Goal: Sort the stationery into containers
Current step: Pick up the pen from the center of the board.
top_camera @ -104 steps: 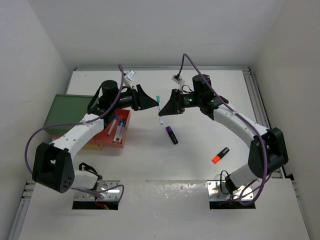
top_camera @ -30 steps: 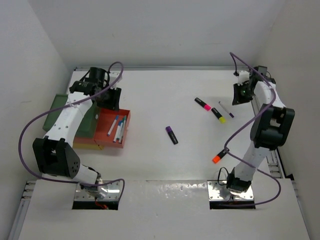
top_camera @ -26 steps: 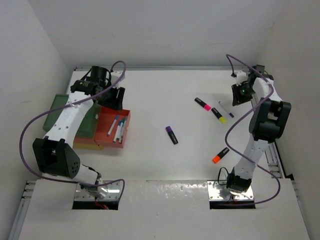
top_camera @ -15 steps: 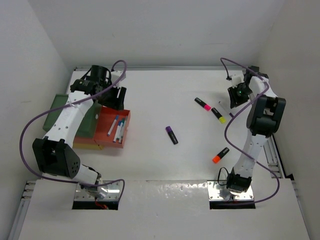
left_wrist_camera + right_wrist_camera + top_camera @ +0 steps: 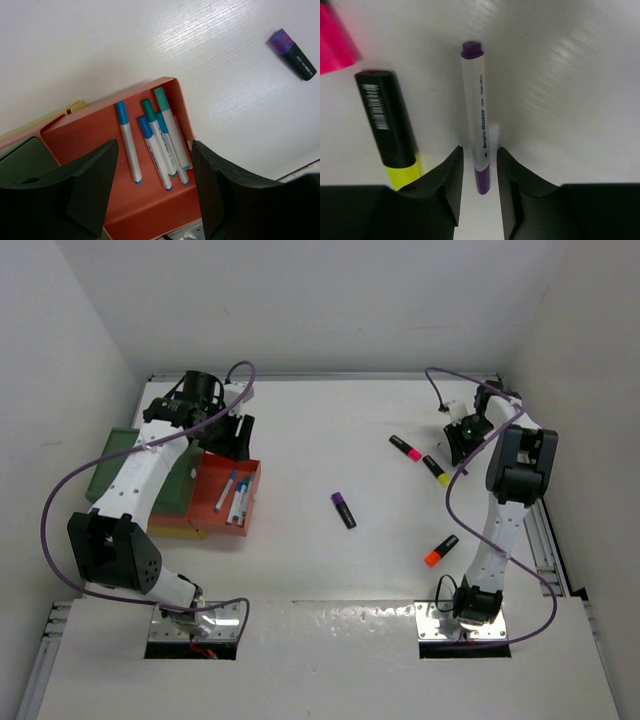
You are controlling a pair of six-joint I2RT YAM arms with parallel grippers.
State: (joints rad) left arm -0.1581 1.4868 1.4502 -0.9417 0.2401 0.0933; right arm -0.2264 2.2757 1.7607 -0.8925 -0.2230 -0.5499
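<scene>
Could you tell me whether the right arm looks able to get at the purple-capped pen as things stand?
Probably yes: the right end effector hangs open, straddling the purple-capped pen, and nothing covers the pen. The yellow highlighter lies close beside it but apart, so it should not block the grasp.

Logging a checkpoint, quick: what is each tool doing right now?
Left tool: open, empty, over the red tray.
Right tool: open, straddling the purple-capped pen, not gripping it.
</scene>
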